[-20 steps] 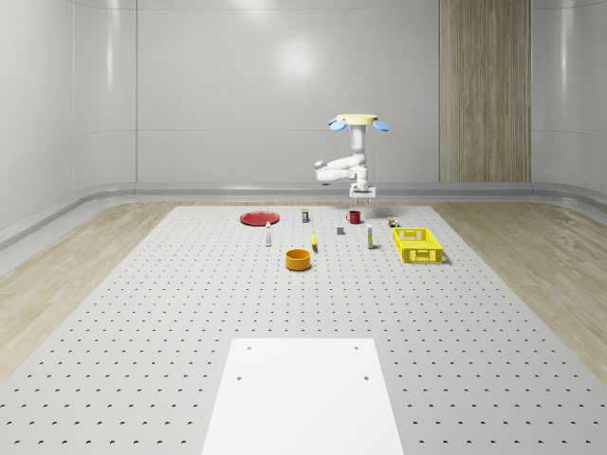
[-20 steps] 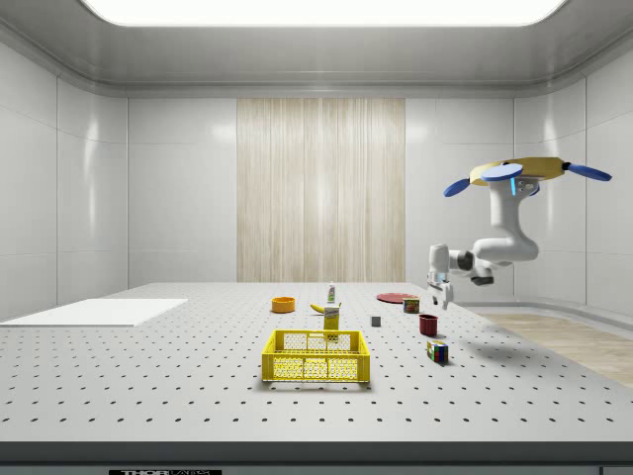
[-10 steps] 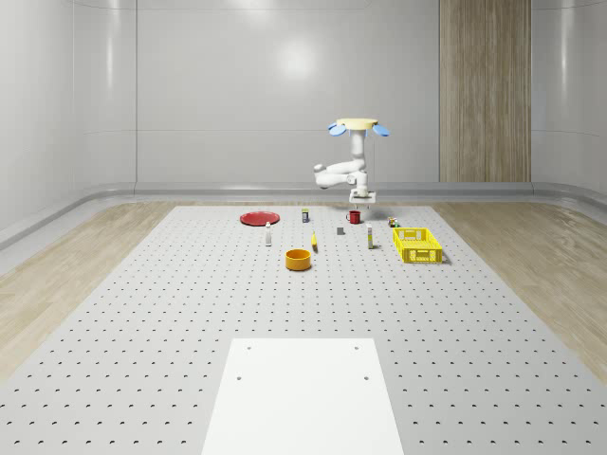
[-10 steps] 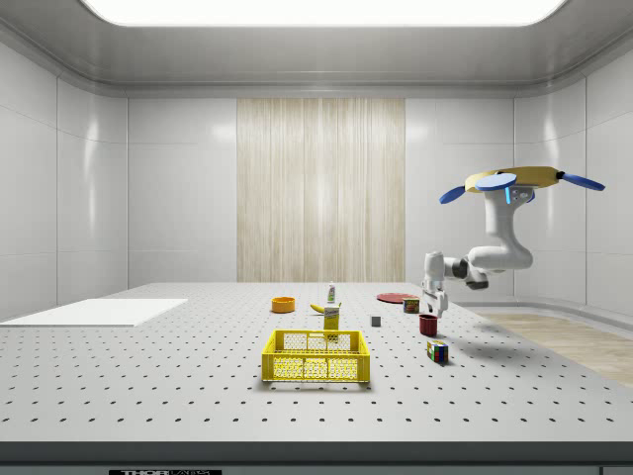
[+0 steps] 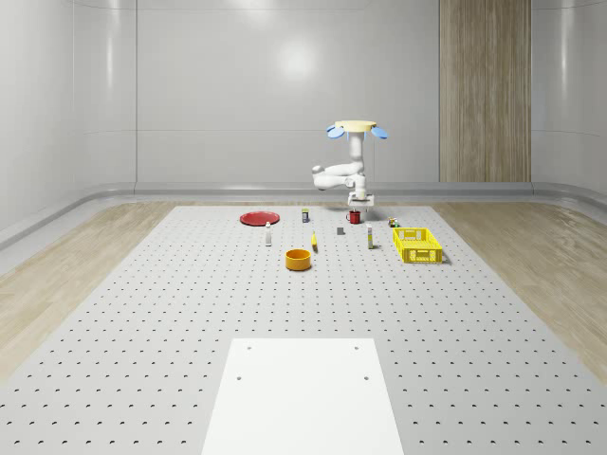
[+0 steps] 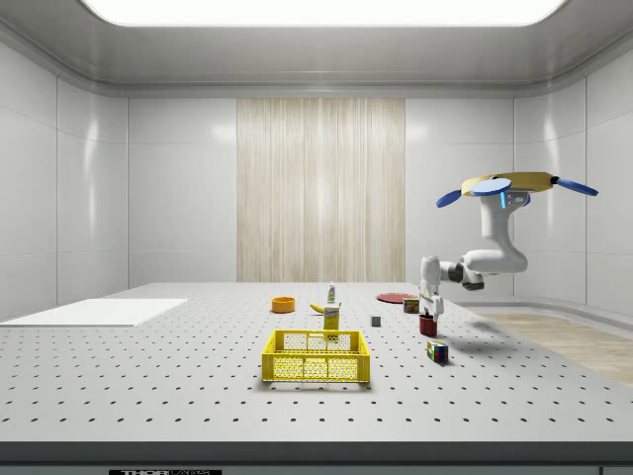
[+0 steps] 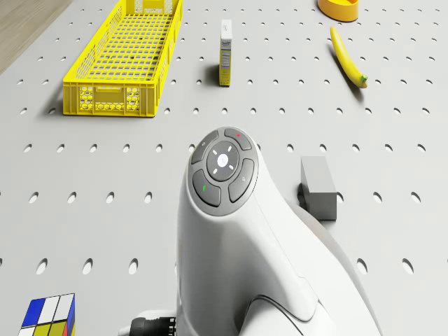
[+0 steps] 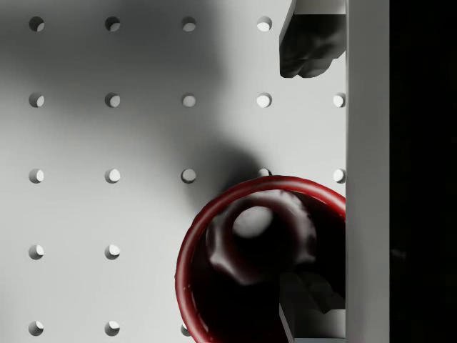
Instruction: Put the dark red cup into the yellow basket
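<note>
The dark red cup (image 5: 354, 217) stands upright on the perforated table, a short way from the yellow basket (image 5: 417, 245) in the whole-scene view. The drone (image 5: 358, 127) hovers above and behind the cup, its arm bent down. My gripper (image 6: 429, 314) hangs right on top of the cup (image 6: 428, 326). In the wrist view the gripper (image 8: 311, 175) is open: one fingertip (image 8: 307, 50) is outside the cup's rim, the other fingertip (image 8: 308, 300) sits over the cup's (image 8: 246, 261) inside. The basket (image 6: 316, 356) holds nothing.
A Rubik's cube (image 6: 437, 350) lies close to the cup, with a grey block (image 7: 318, 185), a carton (image 7: 225, 61) and a banana (image 7: 348, 56) nearby. An orange bowl (image 5: 299, 259), a red plate (image 5: 258, 219) and a small bottle (image 5: 268, 237) lie further off.
The drone has sunk lower and drifted slightly, and the gripper has come down from well above the cup to its rim. The cup has not moved.
</note>
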